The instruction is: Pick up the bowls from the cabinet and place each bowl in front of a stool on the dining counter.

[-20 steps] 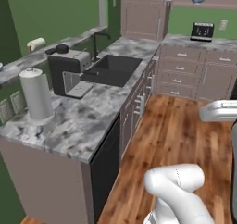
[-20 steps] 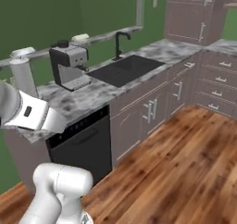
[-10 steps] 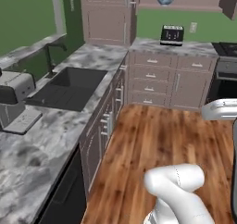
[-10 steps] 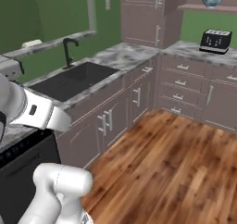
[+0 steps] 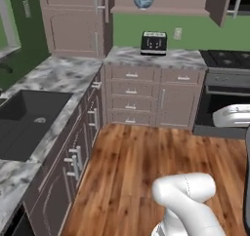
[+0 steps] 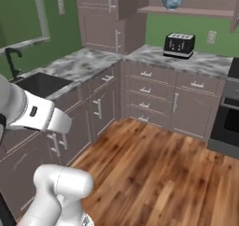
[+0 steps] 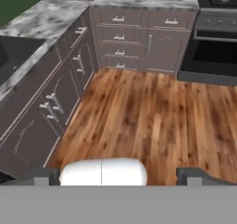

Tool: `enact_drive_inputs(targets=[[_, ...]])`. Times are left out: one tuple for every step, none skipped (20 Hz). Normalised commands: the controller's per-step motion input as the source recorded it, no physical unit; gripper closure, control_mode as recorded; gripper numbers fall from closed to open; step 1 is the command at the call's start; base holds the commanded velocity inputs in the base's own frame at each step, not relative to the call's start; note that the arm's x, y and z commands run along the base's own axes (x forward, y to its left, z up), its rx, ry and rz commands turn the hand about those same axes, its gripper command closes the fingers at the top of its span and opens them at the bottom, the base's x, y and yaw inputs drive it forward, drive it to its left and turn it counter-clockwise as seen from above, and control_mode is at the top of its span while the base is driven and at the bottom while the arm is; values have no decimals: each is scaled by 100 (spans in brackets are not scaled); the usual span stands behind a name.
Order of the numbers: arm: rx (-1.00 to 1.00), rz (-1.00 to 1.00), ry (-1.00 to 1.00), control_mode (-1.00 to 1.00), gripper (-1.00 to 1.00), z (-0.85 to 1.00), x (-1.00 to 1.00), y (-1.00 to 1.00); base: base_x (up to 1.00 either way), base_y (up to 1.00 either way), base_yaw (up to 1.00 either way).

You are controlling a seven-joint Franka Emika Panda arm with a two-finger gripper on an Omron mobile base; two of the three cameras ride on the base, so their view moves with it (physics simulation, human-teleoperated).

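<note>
One white bowl (image 5: pixel 143 2) (image 6: pixel 172 2) with a blue-green pattern stands on the open shelf of the brown wall cabinet (image 5: pixel 161 9) (image 6: pixel 191 11), high above the toaster. The cabinet's doors stand swung open at either side of the shelf. My gripper (image 7: pixel 122 176) is open with nothing between its fingertips (image 7: pixel 45 176). It looks down at the wooden floor, far below and short of the bowl. The stool and the dining counter are out of view.
A black toaster (image 5: pixel 154 42) (image 6: pixel 179 44) sits on the marbled corner counter (image 5: pixel 161 57) over brown drawer units. A black stove and oven (image 5: pixel 227 91) stand to the right. A dark sink (image 5: pixel 24 118) (image 6: pixel 39 82) lies along the left counter. Wooden floor (image 7: pixel 148 112) stretches ahead.
The whole picture has shifted, so the camera has moved with the base. The coffee machine and paper roll have left view. The corner counter, toaster and bowl now lie ahead. The gripper stays open.
</note>
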Motion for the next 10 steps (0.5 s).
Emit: enact_drive_inputs(targets=[[0, 0, 0, 100, -100, 0, 0, 0, 100, -59, -22], [0, 0, 0, 100, -100, 0, 0, 0, 100, -51, -22], [0, 0, 0, 100, -100, 0, 0, 0, 100, -46, -21], [0, 0, 0, 100, -100, 0, 0, 0, 100, -37, -21], [0, 0, 0, 100, -100, 0, 0, 0, 100, -16, -21], [0, 0, 0, 100, -100, 0, 0, 0, 100, -7, -21], [0, 0, 0, 100, -100, 0, 0, 0, 100, 0, -22], [0, 0, 0, 100, -100, 0, 0, 0, 100, 0, -22], [0, 0, 0, 100, -100, 0, 0, 0, 100, 0, -22], [0, 0, 0, 100, -100, 0, 0, 0, 100, 1, -21]])
